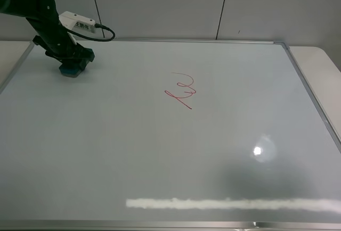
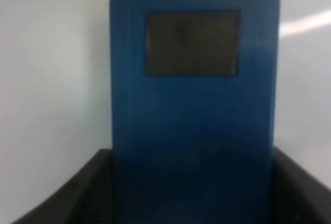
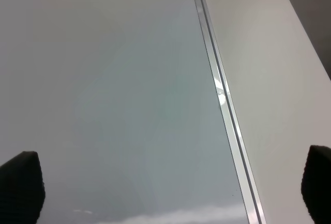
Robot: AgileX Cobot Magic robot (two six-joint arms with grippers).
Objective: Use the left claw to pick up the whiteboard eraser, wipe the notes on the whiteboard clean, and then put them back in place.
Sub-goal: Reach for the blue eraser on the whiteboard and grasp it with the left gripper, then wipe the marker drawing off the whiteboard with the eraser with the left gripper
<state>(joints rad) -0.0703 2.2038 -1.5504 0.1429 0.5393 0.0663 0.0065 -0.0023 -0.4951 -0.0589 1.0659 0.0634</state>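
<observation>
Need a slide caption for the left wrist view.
Blue whiteboard eraser between the jaws of the left claw, against the white whiteboard.

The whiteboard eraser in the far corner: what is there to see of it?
The whiteboard eraser is a blue rectangular block with rounded corners and a dark rectangular patch on top, plastic by its look. It appears to lie flat on the whiteboard near its far left corner, well away from the red scribble. The left claw sits over it, black fingers against both long sides, apparently gripping it.

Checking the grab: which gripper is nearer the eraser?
Left. The left gripper grips the eraser near the far-left corner of the board; the right gripper hangs over its right edge.
</observation>
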